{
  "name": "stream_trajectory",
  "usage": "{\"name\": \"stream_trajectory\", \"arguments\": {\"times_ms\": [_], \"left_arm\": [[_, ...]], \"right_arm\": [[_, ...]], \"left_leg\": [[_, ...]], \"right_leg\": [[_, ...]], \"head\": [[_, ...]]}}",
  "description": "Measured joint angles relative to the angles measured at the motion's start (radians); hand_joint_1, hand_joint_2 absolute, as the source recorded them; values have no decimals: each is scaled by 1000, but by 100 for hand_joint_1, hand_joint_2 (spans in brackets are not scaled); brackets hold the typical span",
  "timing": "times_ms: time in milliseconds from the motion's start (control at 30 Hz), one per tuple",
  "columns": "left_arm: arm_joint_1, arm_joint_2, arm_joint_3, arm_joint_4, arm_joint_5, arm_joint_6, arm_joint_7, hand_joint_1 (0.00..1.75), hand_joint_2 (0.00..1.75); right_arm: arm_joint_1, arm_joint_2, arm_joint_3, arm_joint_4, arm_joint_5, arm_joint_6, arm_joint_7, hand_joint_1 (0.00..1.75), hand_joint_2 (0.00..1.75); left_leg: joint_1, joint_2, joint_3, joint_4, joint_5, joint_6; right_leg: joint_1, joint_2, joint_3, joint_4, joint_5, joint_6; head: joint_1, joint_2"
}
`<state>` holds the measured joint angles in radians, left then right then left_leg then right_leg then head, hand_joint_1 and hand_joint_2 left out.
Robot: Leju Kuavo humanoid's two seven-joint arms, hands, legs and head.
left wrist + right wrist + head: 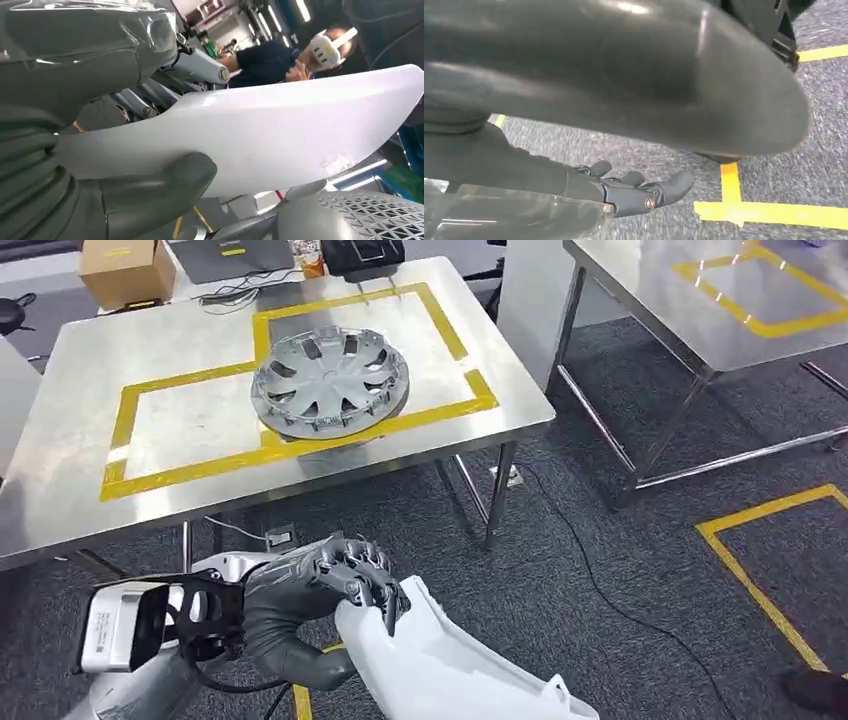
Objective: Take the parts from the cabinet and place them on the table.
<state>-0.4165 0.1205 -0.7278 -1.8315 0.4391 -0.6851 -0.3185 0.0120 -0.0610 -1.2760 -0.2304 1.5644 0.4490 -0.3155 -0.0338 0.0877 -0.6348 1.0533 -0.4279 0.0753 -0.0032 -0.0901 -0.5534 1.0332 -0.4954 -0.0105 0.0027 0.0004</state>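
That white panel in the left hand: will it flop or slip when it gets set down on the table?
The white panel looks like stiff moulded plastic; it keeps its curve past the left hand, so it probably won't flop. Its glossy skin may slip. Held near one end, it may tip.

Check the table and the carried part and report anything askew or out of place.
One thing: the hubcap sits off-centre, straddling the yellow tape outline on the steel table, its lower edge over the tape line. The left hand grips the white panel by one end; no damage visible.
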Motion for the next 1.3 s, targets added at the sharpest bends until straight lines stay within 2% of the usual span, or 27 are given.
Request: {"name": "stream_trajectory", "arguments": {"times_ms": [33, 133, 167, 200, 233, 267, 333, 367, 400, 467, 500, 533, 567, 633, 667, 700, 733, 767, 833, 867, 933, 1000, 1033, 1167, 1200, 1233, 1300], "left_arm": [[-1, -1, 2, -1, 0, 0, 0, 164, 175], [-2, 0, 3, -1, -1, 0, 0, 164, 175], [0, -1, 4, -5, -2, 0, -2, 164, 175], [-1, -2, 4, -6, -3, 0, -4, 164, 175], [-6, -5, 3, -5, -3, 0, -5, 164, 175], [-7, -8, 2, -4, -4, 0, -5, 164, 175], [2, -7, -1, -2, -8, 0, -5, 164, 175], [2, -7, -1, -2, -8, 0, -5, 164, 175], [2, -7, -2, -1, -8, 0, -5, 164, 175], [2, -7, -3, -1, -8, 0, -5, 164, 175], [3, -7, -3, -1, -9, 0, -5, 164, 175], [2, -5, -3, 0, -9, 1, -5, 164, 175], [3, -8, -3, -1, -10, 3, -4, 164, 175], [4, -3, -2, -1, -10, 3, -4, 164, 175], [4, -2, -2, -1, -9, 3, -4, 164, 175], [4, -2, -2, -3, -10, 3, -4, 164, 175], [0, -1, -1, -4, -9, 3, -4, 164, 175], [0, -2, -1, -4, -8, 5, -3, 164, 175], [2, 0, -1, -4, -8, 6, 3, 164, 175], [3, 0, -1, -3, -8, 8, 5, 164, 175], [3, 1, -1, -4, -8, 10, 5, 164, 175], [2, 2, 0, -6, -8, 10, 5, 164, 175], [1, 2, 2, -7, -8, 10, 5, 164, 175], [0, 2, 3, -9, -9, 15, 9, 164, 175], [2, 0, 3, -13, -10, 16, 11, 164, 175], [-4, 0, 3, -13, -10, 19, 11, 164, 175], [-6, -3, 2, -13, -11, 26, 18, 164, 175]], "right_arm": [[1, 10, 0, 4, 0, 0, 0, 0, 0], [-4, 3, 0, 4, -1, 0, 2, 0, 0], [-7, 2, 0, 4, -2, 0, 2, 0, 0], [-8, 1, 0, 4, -1, 0, 2, 0, 0], [-7, 3, 0, 4, -1, 3, 1, 0, 0], [-5, 3, 0, 4, -1, 3, 1, 0, 0], [1, -4, 0, 4, -1, 3, 2, 0, 0], [3, -4, 0, 4, 0, 2, 2, 0, 0], [3, -5, 0, 4, 0, 3, 2, 0, 0], [2, -5, 0, 3, 0, 3, 2, 0, 0], [1, -5, 0, 3, 0, 2, 2, 0, 0], [2, 2, 0, 5, 0, 3, 3, 0, 0], [0, -3, -1, 3, -2, 2, 3, 0, 0], [-4, -6, -1, 2, 0, 2, 5, 0, 0], [-5, -4, -1, 2, 0, 2, 4, 0, 0], [-7, -1, -1, 0, 0, 2, 4, 0, 0], [-5, -6, -1, -2, 0, 3, 4, 0, 0], [-2, -4, -1, -3, 0, 3, 4, 0, 0], [3, -3, -3, -9, -6, 3, 4, 0, 0], [4, -2, -4, -14, -9, 3, 4, 0, 0], [2, 2, -7, -21, -11, 3, 4, 0, 0], [1, 5, -8, -26, -11, 3, 4, 0, 0], [1, 22, -9, -25, -11, 4, 3, 0, 0], [-5, 21, -19, -39, -18, 3, 14, 0, 0], [-5, 23, -19, -47, -19, 5, 17, 0, 0], [-4, 26, -21, -50, -21, 12, 17, 0, 0], [0, 28, -29, -72, -20, 33, 17, 0, 0]], "left_leg": [[-3, 24, 6, -9, -11, 9], [-9, -22, 3, -24, -8, 11], [5, -41, 41, -56, 7, 12], [10, -51, 52, -76, 16, 0], [14, -64, 57, -82, 21, 8], [16, -81, 55, -83, 20, 5], [17, -118, 53, -81, 19, 2], [19, -135, 52, -77, 18, -2], [22, -152, 52, -73, 16, -7], [33, -185, 51, -52, 3, -26], [36, -195, 47, -39, -6, -39], [31, -205, 36, -29, -10, -45], [33, -214, 29, -25, -9, -48], [39, -229, 24, -23, -8, -51], [40, -238, 22, -21, -12, -54], [37, -205, 17, -10, -19, -58], [35, -145, -6, 38, -42, -65], [38, -114, -43, 109, -71, -69], [42, -92, -134, 265, -124, -72], [42, -90, -156, 294, -121, -70], [39, -89, -124, 208, -53, -56], [18, -62, -33, 28, 31, -14], [6, -27, -17, 7, 8, 1], [-3, -50, 0, -28, 10, 8], [19, -54, 30, -65, 25, 1], [15, -60, 46, -83, 27, 4], [16, -72, 49, -85, 27, 3]], "right_leg": [[13, -12, 1, -2, -3, 5], [4, -57, 12, -14, -6, 13], [12, -63, 20, -20, -11, 15], [4, -6, 20, -5, -16, 17], [-1, 47, -6, 47, -37, 15], [-5, 72, -44, 118, -63, 14], [-13, 82, -121, 246, -103, 22], [-16, 82, -132, 255, -95, 32], [-20, 82, -120, 220, -69, 46], [-36, 101, -40, 37, 23, 85], [-40, 132, -23, 3, 21, 87], [-37, 160, -22, -2, 18, 80], [-33, 152, -20, 6, 17, 59], [-28, 137, -22, 7, 14, 47], [-39, 125, -17, 4, 13, 39], [-35, 116, -12, 2, 12, 34], [-35, 105, -6, 2, 7, 24], [-30, 96, -4, 2, 4, 20], [-24, 73, -2, 3, -2, 11], [-21, 63, -1, 3, -4, 8], [-11, 47, 7, 2, -11, 6], [-3, 34, 21, -1, -20, 5], [-1, 26, 25, -4, -22, 7], [2, -4, 35, -23, -24, 20], [3, 4, 39, -21, -32, 20], [0, 48, 27, 10, -41, 22], [-5, 81, -55, 149, -85, 19]], "head": [[6, 0], [2, 0], [2, 0], [5, 0], [3, 0], [8, 0], [9, 0], [10, 0], [9, 0], [9, 0], [9, 0], [19, 0], [16, 0], [11, 0], [11, 0], [10, 0], [-5, 0], [-5, 0], [-5, 0], [-5, 0], [-5, 0], [-5, 0], [5, 0], [2, 0], [3, 0], [5, 0], [8, 0]]}}
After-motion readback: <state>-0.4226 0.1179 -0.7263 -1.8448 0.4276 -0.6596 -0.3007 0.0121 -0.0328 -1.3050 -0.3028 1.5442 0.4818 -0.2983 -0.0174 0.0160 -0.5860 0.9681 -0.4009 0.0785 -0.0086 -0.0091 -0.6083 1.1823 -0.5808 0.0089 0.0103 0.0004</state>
